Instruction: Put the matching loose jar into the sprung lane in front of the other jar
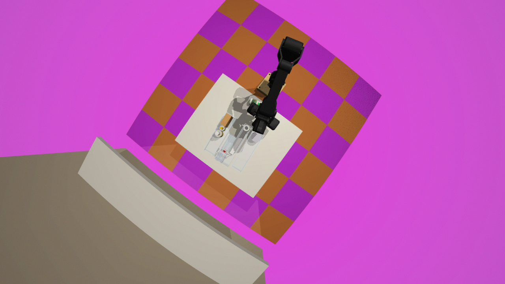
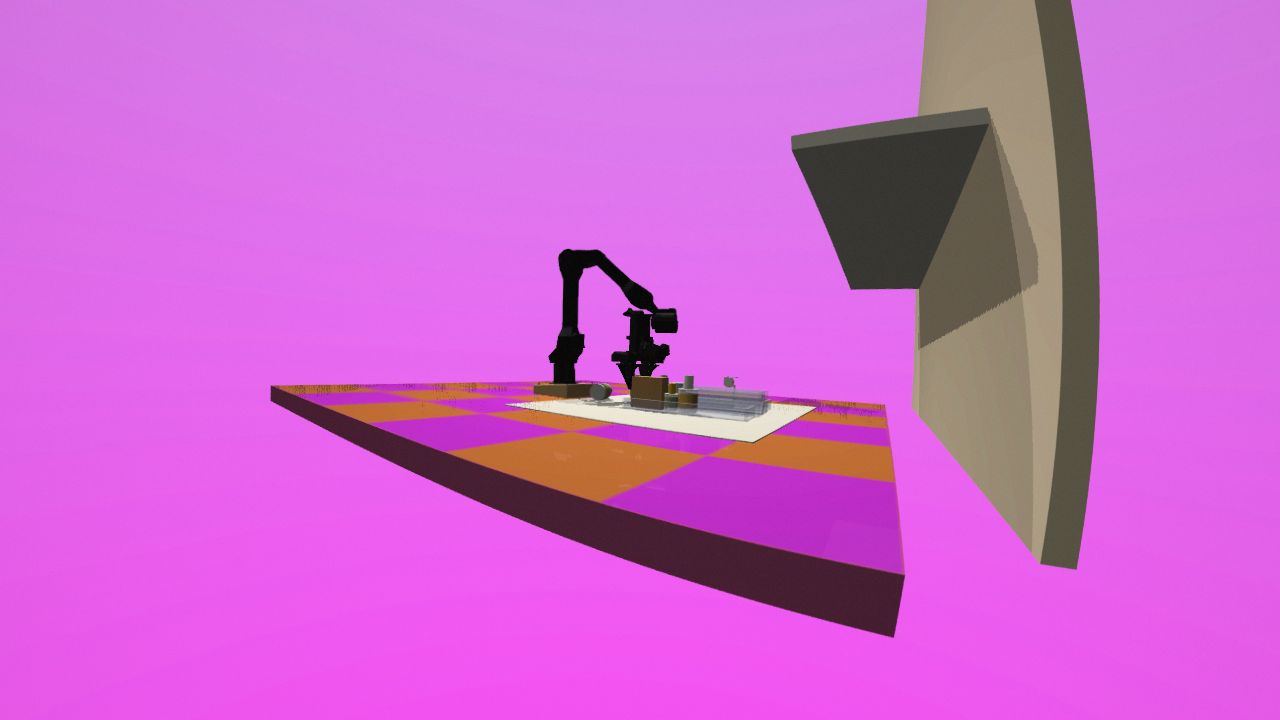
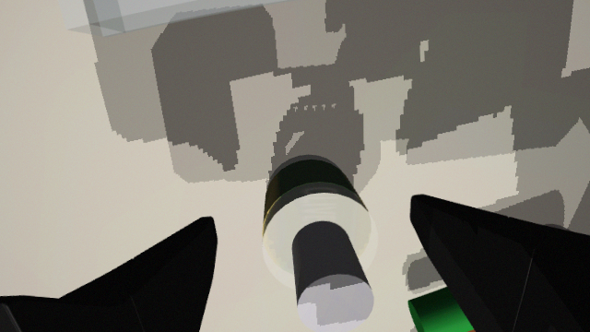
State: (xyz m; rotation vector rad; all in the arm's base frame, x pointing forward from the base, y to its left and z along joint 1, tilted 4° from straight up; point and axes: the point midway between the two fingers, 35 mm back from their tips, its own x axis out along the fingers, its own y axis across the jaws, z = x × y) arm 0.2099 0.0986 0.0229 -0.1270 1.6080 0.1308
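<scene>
My gripper is open, with one finger on each side of a loose upright jar. Gaps show between the fingers and the jar. This jar has a dark green band, a pale shoulder and a tall dark cap with a light grey top; in the top view the arm hides it. A similar jar with a grey top stands at the near-arm end of the clear sprung lane. A small red mark shows near the lane's far end. The pusher plate is not clearly visible.
A green-capped jar lies beside the right finger. A brown block, a yellow-topped jar and a white-topped jar are in the side lane. A wide, round grey thing stands in the other side lane.
</scene>
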